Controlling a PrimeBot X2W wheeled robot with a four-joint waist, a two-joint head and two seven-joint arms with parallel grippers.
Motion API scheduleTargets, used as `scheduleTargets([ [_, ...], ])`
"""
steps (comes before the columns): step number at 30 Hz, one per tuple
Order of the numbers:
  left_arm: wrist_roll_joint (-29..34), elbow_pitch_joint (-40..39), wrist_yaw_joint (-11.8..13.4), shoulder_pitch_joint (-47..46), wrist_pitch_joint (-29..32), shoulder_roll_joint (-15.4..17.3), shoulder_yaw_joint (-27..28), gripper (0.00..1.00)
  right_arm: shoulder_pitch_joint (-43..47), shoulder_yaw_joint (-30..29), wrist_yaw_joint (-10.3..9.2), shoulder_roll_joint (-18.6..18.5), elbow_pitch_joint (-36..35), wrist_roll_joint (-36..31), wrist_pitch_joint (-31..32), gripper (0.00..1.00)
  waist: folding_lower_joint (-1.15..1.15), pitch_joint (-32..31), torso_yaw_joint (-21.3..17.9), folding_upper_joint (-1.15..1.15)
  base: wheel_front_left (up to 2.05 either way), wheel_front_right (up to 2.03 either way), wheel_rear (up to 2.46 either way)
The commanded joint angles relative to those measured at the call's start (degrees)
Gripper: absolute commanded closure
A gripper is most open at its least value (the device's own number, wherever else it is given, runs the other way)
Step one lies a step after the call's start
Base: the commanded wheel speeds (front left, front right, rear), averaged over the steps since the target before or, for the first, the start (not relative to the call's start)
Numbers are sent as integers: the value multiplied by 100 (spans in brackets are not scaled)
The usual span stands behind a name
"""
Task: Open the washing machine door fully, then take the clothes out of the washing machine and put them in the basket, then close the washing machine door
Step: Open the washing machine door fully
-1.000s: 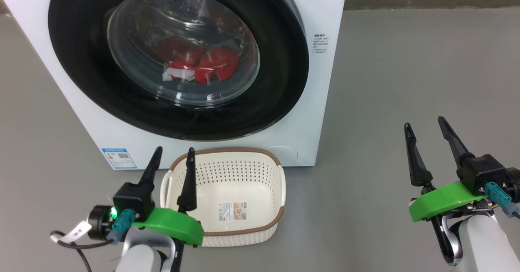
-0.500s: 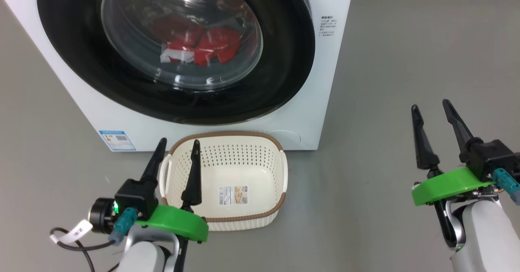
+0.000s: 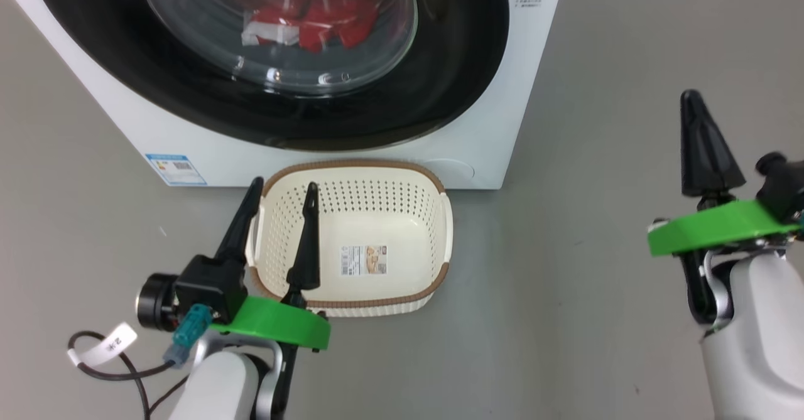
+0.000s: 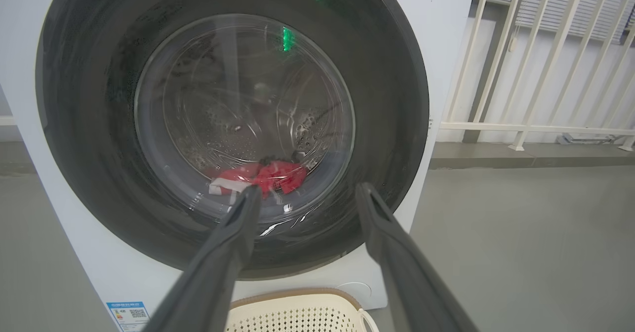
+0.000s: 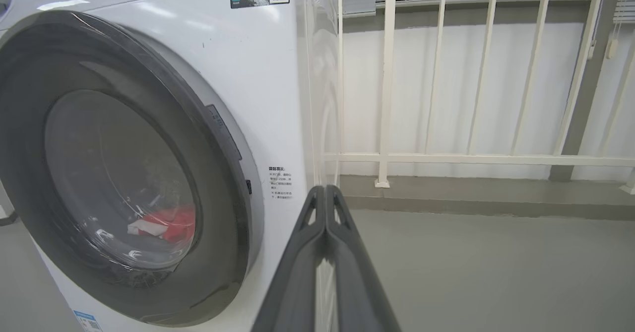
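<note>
The white washing machine (image 3: 490,125) stands ahead with its round black-rimmed door (image 3: 440,81) closed. Red clothes (image 3: 326,15) with white bands lie behind the glass, also seen as the clothes (image 4: 263,175) in the left wrist view. The cream basket (image 3: 402,219) with a brown rim sits empty on the floor in front of the machine. My left gripper (image 3: 282,188) is open, its fingers hovering over the basket's left rim. My right gripper (image 3: 691,96) is shut on nothing, out to the right of the machine; its fingers (image 5: 325,223) point past the machine's right front corner.
Grey floor spreads to the right of the washing machine. A white railing (image 5: 471,158) and a wall stand behind it. A blue label (image 3: 174,169) marks the machine's lower left front. A cable with a white tag (image 3: 116,341) hangs by my left wrist.
My right gripper has shut and moved level. The head camera has tilted down, so the machine and basket sit higher in the picture. The left gripper stays open.
</note>
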Motion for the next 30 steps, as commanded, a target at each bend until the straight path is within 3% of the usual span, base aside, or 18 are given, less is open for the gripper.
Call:
scheduleTargets([
  [1,55,-216,26,-210,-68,102,143,0,-263,113,-5,-35,-93,124,-37,100,0,166,34,0,0,0,0],
  [5,66,-419,49,-295,-68,102,94,0,-585,135,-5,-35,46,630,-37,100,0,364,49,0,0,0,0],
  [11,128,-697,55,-379,-68,102,48,0,-1134,329,-5,-35,503,2103,-37,100,0,678,95,0,0,0,0],
  [17,197,-932,89,-378,-68,102,39,0,-1687,647,-5,-35,947,2897,-8,100,0,928,147,0,0,0,0],
  [22,206,-1045,87,-358,-68,102,-13,0,-2033,840,-5,-35,1106,3393,360,100,0,1056,200,0,0,0,0],
  [30,239,-1193,83,-432,-68,102,-99,0,-2602,968,-5,-211,877,4805,1574,100,0,1354,314,0,0,0,0],
])
